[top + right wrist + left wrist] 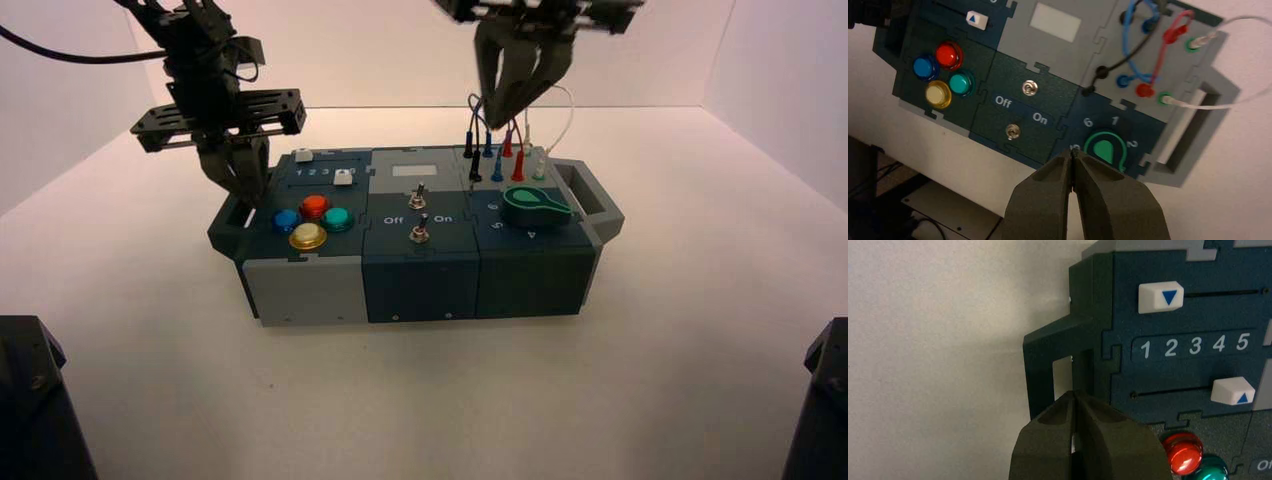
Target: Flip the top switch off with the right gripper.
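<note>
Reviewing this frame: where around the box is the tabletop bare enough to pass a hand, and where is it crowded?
Bare tabletop lies in front of the box and along both its sides. Crowded: the left gripper hangs at the box's left handle, and the right gripper hovers above the wires at the back right.

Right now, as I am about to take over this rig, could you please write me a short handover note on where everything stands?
Right tool: shut, holding nothing, raised above the wires at the back right of the box, clear of the panel.
Left tool: shut, empty, parked low over the box's left end by the handle, beside the coloured buttons.
Top switch: near the pale plate, above the Off/On labels; the second switch sits below them. Its lever position is not clear.
Done: nothing on the switch yet; no contact.
Left: bring the right tool down to the top switch and push it toward Off.
</note>
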